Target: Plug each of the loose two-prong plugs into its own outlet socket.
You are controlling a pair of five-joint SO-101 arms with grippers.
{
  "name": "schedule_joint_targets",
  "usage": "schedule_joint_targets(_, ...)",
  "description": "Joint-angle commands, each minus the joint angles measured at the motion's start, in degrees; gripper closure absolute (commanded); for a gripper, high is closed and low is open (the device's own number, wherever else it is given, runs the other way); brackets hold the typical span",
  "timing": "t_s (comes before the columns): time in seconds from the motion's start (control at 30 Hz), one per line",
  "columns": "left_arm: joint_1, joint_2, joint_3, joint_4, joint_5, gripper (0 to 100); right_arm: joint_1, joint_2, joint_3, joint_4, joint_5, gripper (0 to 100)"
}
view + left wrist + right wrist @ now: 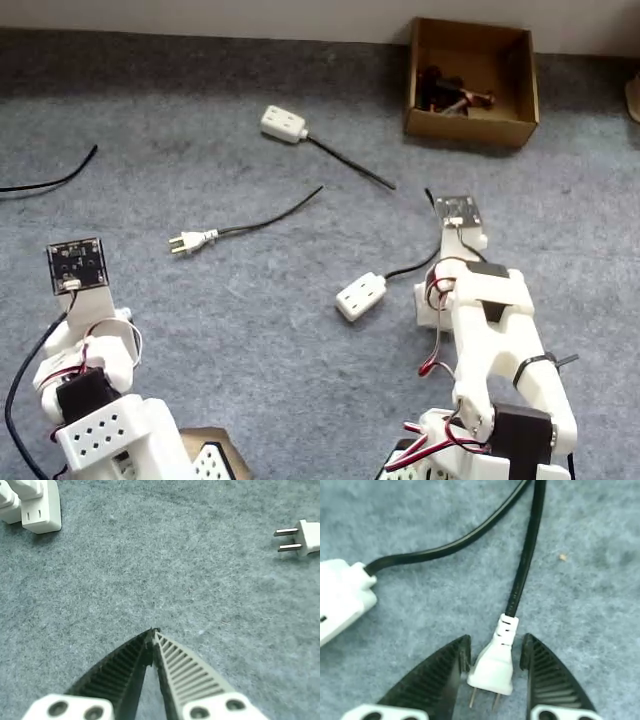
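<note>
A grey carpeted table spreads under everything. The right arm rises from the near edge on one side and the left arm from the near edge on the other, both white with red and black wiring. At the far right of the table sits an open cardboard box with a few dark and reddish parts inside, too small to identify. Two white outlet sockets lie on the carpet, each trailing a black cord. The far socket rests toward the back, well apart from both arms. The near socket lies just beside the right arm, and its slotted face also appears at the left edge of the right wrist view. A loose black cable curls in from the table's left edge. One white plug lies alone between the two arms with its black cord running off toward the middle of the table. The left wrist view shows its two bare metal prongs lying free on the carpet, away from any socket. The second plug lies flat between the fingers of the right gripper, prongs pointing back toward the wrist. That claw is parted around the plug body, one finger at its side and a small gap at the other. The left gripper hangs over bare carpet with its tips pressed together, gripping nothing.
</note>
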Motion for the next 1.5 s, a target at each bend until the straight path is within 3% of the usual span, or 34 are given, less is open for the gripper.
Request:
schedule_joint_targets(0.0, 1.0, -0.8, -0.4, -1.2, -0.4, 99, 1.0, -1.8, -0.6, 1.5, -0.7, 82.1)
schedule_joint_targets(0.67, 1.0, -0.8, -0.4, -1.1, -0.4, 99, 1.1, -1.8, -6.2, 1.6, -7.7, 82.1)
schedule_joint_targets(1.47, 0.7, -0.8, -0.3, -1.1, -0.4, 99, -1.3, -1.2, -7.3, -1.3, -7.6, 82.1)
